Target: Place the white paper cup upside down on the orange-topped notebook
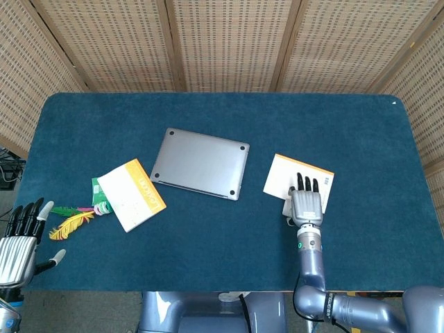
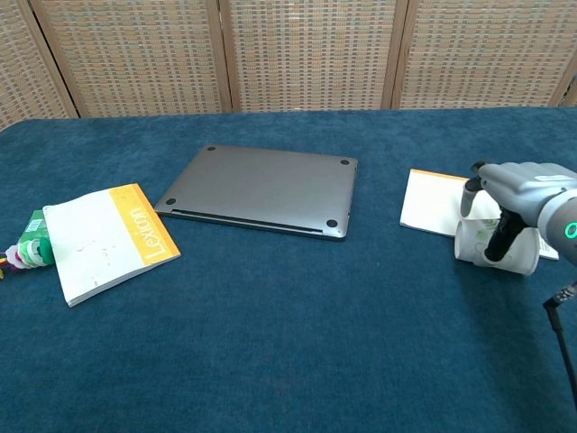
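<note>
white paper cup [image 2: 495,253] lying on its side at the orange-topped notebook [image 1: 283,175] edge, gripped by right hand [image 1: 306,201], left hand [image 1: 17,239] held spread off the desk [image 1: 222,263]

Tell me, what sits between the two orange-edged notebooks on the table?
A closed grey laptop, seemingly underside up, lies between the left notebook and the right notebook; both views show it.

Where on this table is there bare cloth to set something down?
Free: the wide strip behind the laptop and the right end beyond the orange-topped notebook. Crowded: the left, where a Lexicon notebook, tape and feathers cluster, and around the right hand over the paper cup.
</note>
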Robot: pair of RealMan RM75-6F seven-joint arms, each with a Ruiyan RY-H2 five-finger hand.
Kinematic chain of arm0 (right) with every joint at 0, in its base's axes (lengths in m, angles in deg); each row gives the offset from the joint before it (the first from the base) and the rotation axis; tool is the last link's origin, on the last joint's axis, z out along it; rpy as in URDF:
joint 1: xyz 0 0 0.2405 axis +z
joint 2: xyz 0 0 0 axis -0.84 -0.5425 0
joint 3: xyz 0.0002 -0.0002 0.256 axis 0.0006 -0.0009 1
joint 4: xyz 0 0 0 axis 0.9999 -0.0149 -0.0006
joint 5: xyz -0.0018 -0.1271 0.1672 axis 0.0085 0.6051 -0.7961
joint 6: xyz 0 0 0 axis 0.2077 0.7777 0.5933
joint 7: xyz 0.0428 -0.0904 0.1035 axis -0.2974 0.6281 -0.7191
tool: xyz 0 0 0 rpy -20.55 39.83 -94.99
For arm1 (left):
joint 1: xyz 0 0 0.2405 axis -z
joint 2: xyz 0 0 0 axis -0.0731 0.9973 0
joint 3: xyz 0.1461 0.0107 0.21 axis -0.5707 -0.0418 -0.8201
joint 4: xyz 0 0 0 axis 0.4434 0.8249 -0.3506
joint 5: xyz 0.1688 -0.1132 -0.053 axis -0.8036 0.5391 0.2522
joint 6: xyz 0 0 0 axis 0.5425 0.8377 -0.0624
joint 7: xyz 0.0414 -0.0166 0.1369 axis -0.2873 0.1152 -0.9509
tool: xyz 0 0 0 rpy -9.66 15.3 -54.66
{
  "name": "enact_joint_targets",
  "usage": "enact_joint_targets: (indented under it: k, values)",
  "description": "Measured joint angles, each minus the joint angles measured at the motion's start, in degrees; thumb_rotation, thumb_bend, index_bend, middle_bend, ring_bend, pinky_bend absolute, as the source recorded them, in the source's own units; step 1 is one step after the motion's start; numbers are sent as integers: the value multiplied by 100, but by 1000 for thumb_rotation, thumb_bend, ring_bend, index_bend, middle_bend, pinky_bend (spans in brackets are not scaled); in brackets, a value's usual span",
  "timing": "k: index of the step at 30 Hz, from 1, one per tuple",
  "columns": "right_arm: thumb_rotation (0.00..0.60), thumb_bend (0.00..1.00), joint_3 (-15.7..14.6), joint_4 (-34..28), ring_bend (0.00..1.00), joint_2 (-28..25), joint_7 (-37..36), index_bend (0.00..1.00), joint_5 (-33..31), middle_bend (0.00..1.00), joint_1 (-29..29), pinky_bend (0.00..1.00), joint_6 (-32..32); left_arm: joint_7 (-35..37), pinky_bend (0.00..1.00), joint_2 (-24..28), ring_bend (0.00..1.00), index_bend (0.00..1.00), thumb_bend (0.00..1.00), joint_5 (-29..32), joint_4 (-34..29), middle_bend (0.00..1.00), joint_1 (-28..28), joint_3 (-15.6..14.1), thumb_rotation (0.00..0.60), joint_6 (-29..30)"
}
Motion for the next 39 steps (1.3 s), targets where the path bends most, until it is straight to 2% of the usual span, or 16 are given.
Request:
enact_joint_targets:
  k: [7, 14, 23, 29, 39]
  values:
    - [600, 291, -2, 55, 0, 106, 198, 405, -117, 0, 59, 0, 100, 14, 0, 9, 0, 0, 190, 0, -9, 0, -4, 0, 600, 8]
    - [600, 291, -43, 115, 0, 173, 180, 472, 53, 0, 71, 0, 181, 11, 0, 5, 0, 0, 190, -9, -5, 0, -4, -4, 600, 9]
    - [600, 290, 16, 8, 0, 149, -153, 500, 217, 15, 6, 0, 169, 38, 0, -1, 0, 0, 191, 42, 17, 0, 9, 12, 600, -31]
    - [600, 290, 230, -210, 0, 9, -1034, 507, 344, 16, -153, 0, -29, 43, 0, -3, 0, 0, 192, 37, 18, 0, 8, 13, 600, -21]
    - [600, 290, 736, -606, 0, -420, -3526, 507, 695, 16, -592, 0, -855, -36, 0, -30, 0, 0, 191, 11, 13, 0, 8, 2, 600, -14]
